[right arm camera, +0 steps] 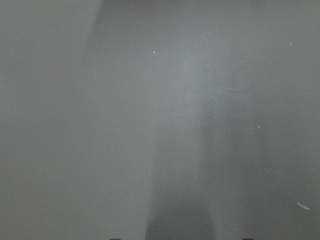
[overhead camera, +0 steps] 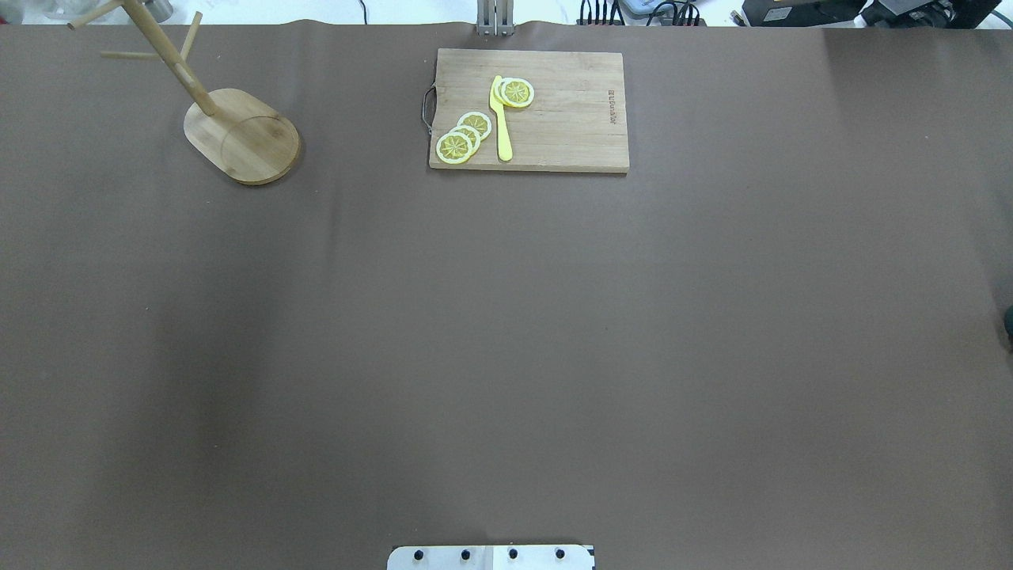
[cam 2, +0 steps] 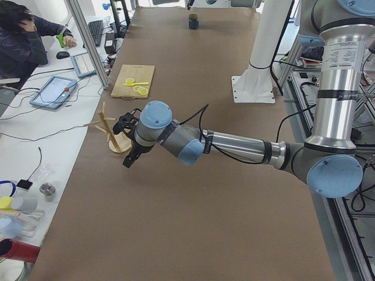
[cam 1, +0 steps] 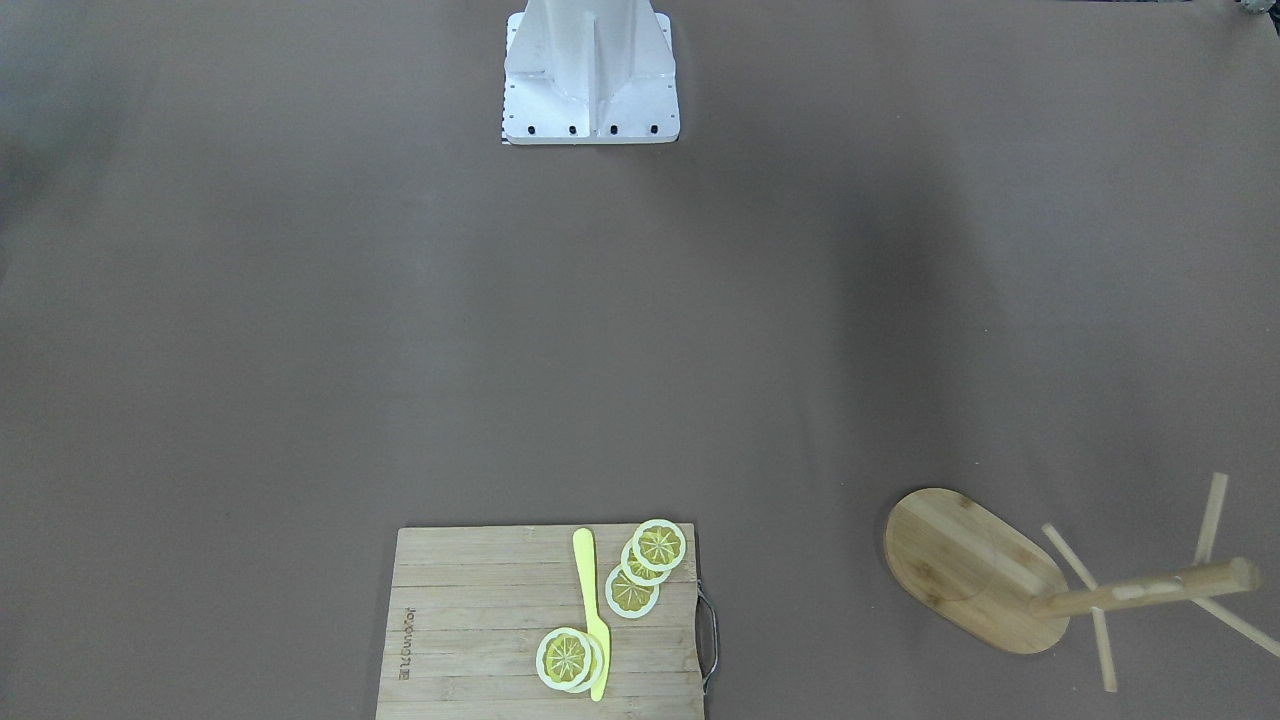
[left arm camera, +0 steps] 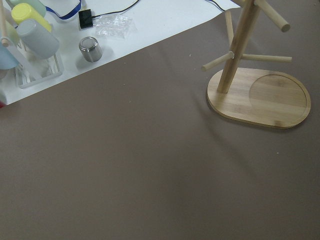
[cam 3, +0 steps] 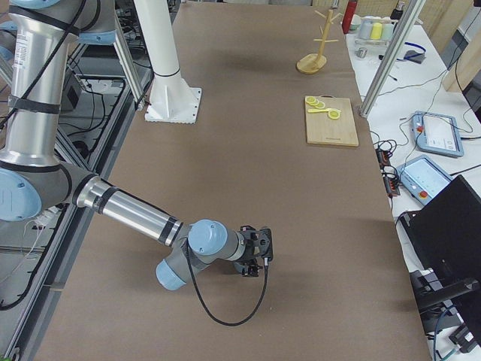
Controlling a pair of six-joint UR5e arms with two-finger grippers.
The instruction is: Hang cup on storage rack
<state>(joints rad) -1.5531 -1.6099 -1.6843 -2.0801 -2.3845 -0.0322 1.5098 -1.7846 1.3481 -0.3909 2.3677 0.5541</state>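
Left gripper (cam 2: 129, 157): seen only in the left side view, black, pointing down at the worktop (overhead camera: 506, 317). I cannot tell from here whether the jaws are apart or together, and its own wrist view shows no fingers. Right gripper (cam 3: 261, 252): seen in the right side view and at the top edge of the left side view, low over the worktop, jaw state likewise impossible to tell. Its wrist view gives only blurred brown surface with soft shadows. The rack (left arm camera: 260, 97) stands near the left gripper, which partly hides it in the left side view. It is pale bamboo, with an oval flat base showing a faint ring mark, a thick round post and thin dowel pegs, all bare. Its top is cut off in the overhead view. The cup (cam 2: 193, 23) stands upright at the far end of the worktop, well apart from the rack, small and dark with a yellow rim; lettering unreadable. The worktop cover is matte brown. The cutting board (overhead camera: 566, 119) is rectangular slatted bamboo and carries lemon slices (overhead camera: 464, 136) and a yellow knife (overhead camera: 502, 127).
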